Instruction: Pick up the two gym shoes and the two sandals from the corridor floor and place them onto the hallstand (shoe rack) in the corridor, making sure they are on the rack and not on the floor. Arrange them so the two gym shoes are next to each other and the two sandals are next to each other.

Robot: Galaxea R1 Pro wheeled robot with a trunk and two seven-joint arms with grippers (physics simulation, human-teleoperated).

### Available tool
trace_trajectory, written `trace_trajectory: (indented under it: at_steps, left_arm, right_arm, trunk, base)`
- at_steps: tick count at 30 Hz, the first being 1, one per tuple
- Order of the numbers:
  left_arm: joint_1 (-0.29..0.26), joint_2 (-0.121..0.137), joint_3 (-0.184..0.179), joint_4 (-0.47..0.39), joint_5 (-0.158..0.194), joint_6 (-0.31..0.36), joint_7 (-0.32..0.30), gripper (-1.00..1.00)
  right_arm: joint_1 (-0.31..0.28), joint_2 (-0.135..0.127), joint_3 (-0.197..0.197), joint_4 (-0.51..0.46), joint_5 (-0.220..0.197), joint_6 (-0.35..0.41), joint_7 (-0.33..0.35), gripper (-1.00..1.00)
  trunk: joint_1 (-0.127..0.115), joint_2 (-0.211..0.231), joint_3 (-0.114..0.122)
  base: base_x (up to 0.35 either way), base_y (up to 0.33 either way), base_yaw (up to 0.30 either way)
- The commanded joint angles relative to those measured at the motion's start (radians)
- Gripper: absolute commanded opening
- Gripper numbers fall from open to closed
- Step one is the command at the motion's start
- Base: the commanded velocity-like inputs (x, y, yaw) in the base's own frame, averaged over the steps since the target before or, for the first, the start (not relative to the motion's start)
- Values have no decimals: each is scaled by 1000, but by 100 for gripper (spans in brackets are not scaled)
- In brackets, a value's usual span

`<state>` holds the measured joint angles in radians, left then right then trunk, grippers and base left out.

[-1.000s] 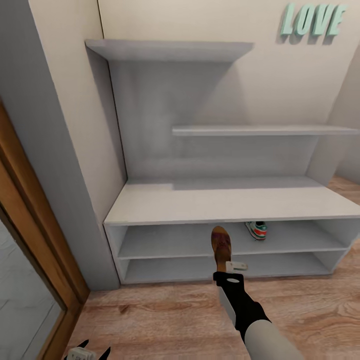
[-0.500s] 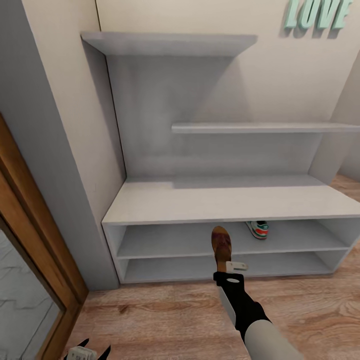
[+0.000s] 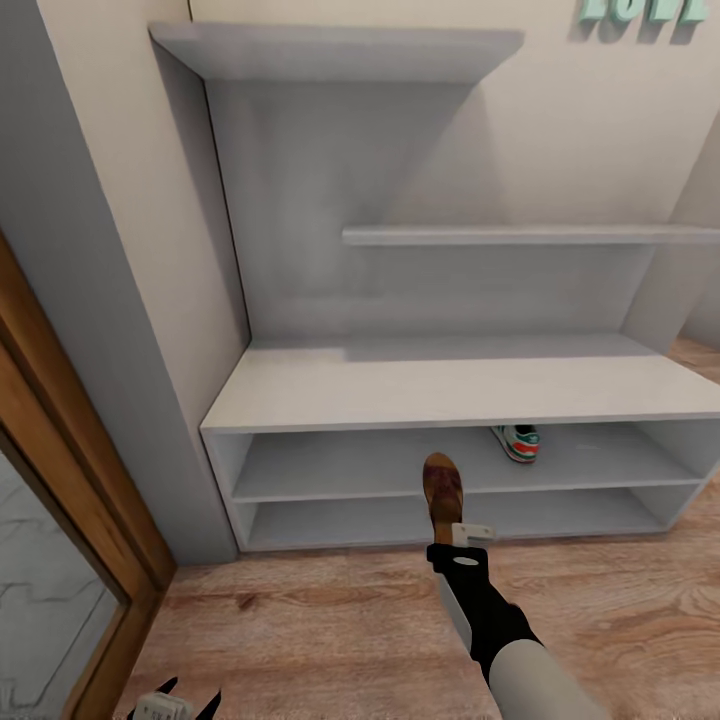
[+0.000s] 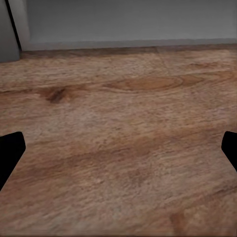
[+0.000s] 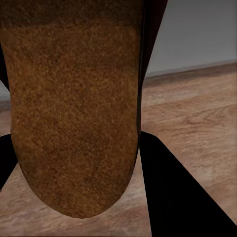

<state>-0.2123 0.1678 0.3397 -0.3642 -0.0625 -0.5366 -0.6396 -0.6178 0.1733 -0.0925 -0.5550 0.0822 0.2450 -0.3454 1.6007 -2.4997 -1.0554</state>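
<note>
A: Largest item?
B: Hallstand (image 3: 440, 395), grey, against the wall; teal letters (image 3: 640, 10) above its right end.

A: Floor?
B: Wood planks (image 3: 330, 620), bare in front of the stand.

A: Footwear?
B: One sandal (image 3: 443, 497), clamped by the right gripper (image 3: 458, 535), held before the lower tiers' front edge. One sneaker (image 3: 517, 441) on the upper tier, right of centre.

A: Left gripper (image 4: 118, 153)?
B: Jaws spread wide, empty, over floor.

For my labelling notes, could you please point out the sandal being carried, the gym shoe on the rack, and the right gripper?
sandal (image 3: 442, 488), head view, on its strapped upper.
gym shoe (image 3: 517, 441), head view, on its heel end.
right gripper (image 3: 458, 537), head view, at its fingertips holding the sandal.
</note>
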Motion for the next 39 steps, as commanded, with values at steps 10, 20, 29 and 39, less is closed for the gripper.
trace_trajectory:
  at_steps: [10,20,29,39]
  left_arm:
    - [5,-4,7,7,-11,0,-2,100]
    - [5,-4,7,32,-12,0,-2,100]
    - [5,-4,7,41,-13,0,-2,100]
    - [5,-4,7,41,-13,0,-2,100]
  right_arm:
    - [-5,1,-3,-8,8,14,4,-100]
    - [-9,1,-3,9,10,25,3,-100]
    - [-10,1,-3,-30,7,28,-1,-100]
    - [-14,1,-3,-88,5,95,-2,-100]
  trunk:
    - [2,-1,-18]
    - [2,-1,-18]
    - [2,-1,-18]
    - [2,-1,-18]
  base:
    - [0,0,0]
    - [0,0,0]
    - [0,0,0]
    - [0,0,0]
